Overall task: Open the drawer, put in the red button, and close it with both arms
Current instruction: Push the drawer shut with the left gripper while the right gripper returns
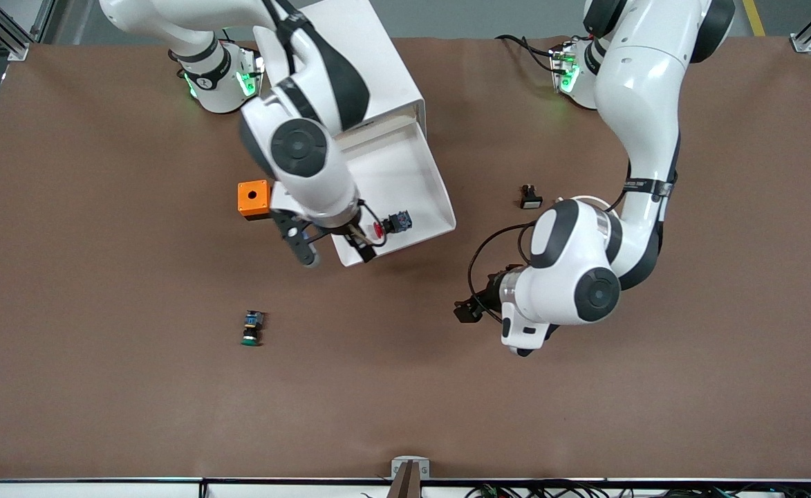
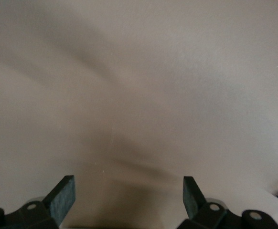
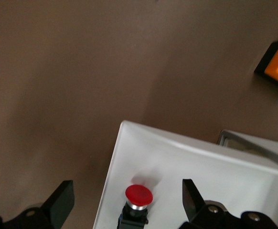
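red button (image 3: 138, 194) in drawer (image 1: 405, 176), between spread fingers of right hand (image 3: 128, 200), left hand (image 2: 129, 196) spread

Even overhead light, no harsh glare. The arms throw soft shadows on the brown table (image 1: 101, 387). Both wrist views look hazy, and the white drawer (image 3: 187, 167) is bright.

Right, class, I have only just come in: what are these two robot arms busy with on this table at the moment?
The drawer stands pulled out of its white cabinet, and the red button already lies inside it near the front edge. The right hand hangs open over that front corner, holding nothing. The left hand waits open over the bare table. The drawer is not yet closed. A green button, an orange box and a black switch lie untouched.
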You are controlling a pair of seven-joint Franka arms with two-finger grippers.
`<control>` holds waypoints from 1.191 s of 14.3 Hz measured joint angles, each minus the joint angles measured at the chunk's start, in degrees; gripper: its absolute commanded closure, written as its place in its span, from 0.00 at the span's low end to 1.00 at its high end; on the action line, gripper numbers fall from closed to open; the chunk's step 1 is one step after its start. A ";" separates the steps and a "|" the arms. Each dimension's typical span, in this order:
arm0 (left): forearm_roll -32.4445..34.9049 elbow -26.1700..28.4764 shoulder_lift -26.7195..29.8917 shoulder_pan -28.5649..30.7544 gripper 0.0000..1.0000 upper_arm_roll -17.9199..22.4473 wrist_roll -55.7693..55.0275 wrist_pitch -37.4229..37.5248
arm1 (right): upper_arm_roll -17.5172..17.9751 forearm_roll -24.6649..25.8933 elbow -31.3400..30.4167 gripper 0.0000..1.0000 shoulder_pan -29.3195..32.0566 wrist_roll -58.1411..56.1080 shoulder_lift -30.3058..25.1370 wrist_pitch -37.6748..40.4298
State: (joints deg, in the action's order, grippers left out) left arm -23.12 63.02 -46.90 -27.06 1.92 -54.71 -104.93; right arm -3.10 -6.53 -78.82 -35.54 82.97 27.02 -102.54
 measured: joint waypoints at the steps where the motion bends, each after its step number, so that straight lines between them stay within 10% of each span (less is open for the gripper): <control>1: 1.88 0.01 0.03 -0.88 0.01 -0.01 0.00 -0.86 | -0.05 0.00 0.33 0.00 1.99 -4.58 -0.99 2.74; 17: 13.85 2.91 0.01 -15.46 0.00 0.03 -6.63 -3.96 | -0.34 5.67 -0.40 0.00 35.51 -78.27 -10.61 18.66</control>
State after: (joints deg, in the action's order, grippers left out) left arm -9.27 65.93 -46.89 -42.52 1.95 -61.34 -108.88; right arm -3.44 -0.86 -79.22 -0.04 4.70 16.41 -83.88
